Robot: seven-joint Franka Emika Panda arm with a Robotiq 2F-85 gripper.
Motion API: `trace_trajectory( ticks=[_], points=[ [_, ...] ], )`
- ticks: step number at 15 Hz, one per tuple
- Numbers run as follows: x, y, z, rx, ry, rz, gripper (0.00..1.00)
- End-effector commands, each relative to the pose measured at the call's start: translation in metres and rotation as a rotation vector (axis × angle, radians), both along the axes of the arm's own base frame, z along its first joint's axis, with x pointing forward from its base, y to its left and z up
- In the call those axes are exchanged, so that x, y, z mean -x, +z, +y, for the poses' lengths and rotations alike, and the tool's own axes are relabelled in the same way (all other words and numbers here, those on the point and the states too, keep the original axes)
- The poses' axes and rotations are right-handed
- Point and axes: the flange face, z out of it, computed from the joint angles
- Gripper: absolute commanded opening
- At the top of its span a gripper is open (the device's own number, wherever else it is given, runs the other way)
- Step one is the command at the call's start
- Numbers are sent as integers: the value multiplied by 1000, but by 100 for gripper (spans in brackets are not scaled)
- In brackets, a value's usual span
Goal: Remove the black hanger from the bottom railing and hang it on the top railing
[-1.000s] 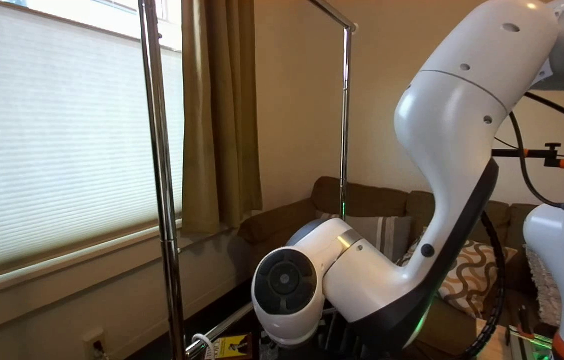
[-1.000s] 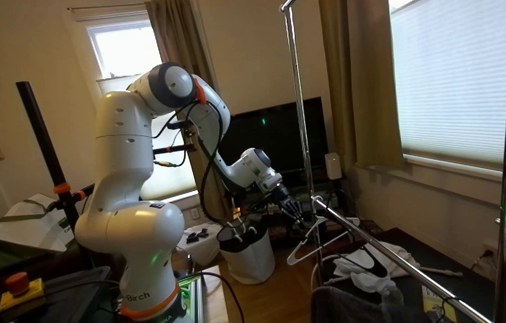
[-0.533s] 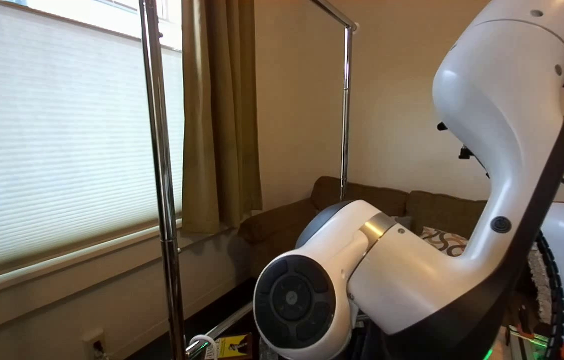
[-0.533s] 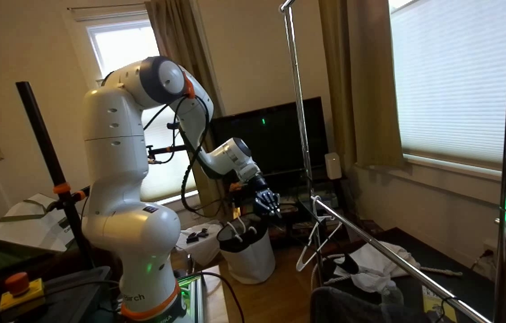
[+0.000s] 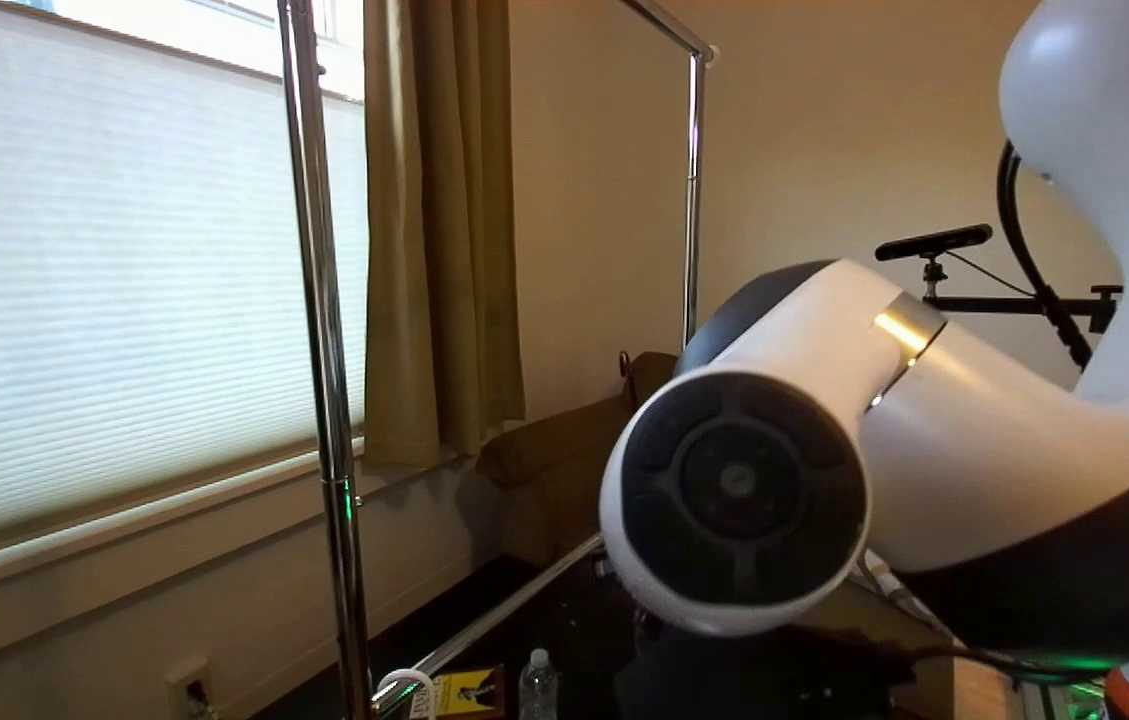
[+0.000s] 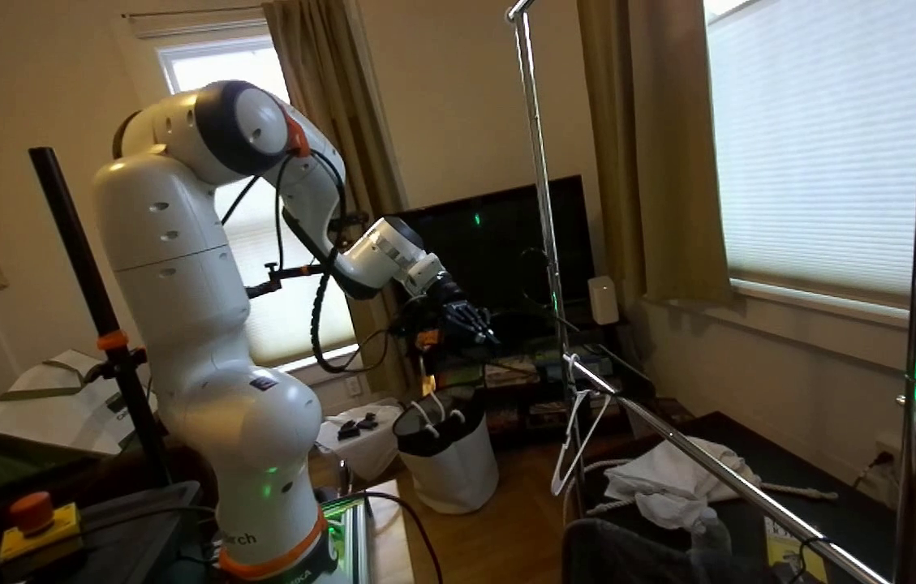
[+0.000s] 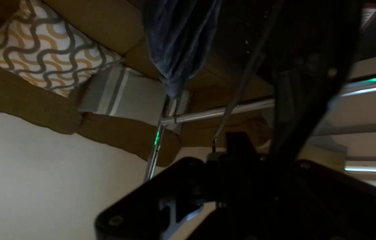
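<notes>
I see a dark, flat counter (image 6: pixel 840 516) carrying a crumpled white cloth (image 6: pixel 668 472), thick beige rope (image 6: pixel 798 491) beside it, a yellow-covered book (image 5: pixel 469 692) and a clear, white-capped plastic bottle (image 5: pixel 538 690).

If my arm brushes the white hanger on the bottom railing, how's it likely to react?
The white hanger will probably swing or twist easily, since it hangs by its hook. It may slide along the bottom railing, which looks smooth and shiny. I'd guess it's light and fairly stiff: it looks slender and shows no sag.
</notes>
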Motion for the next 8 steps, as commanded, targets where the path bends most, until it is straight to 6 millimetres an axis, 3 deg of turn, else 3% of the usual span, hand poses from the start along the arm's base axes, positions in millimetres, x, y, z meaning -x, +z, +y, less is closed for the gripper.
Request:
trace_trajectory(
  ticks=[1, 5, 8],
  points=[
    [10, 42, -32, 11, 190, 25, 1],
    [19, 84, -58, 2, 381, 90, 1],
    [23, 107, -66, 5, 544, 130, 1]
  ],
)
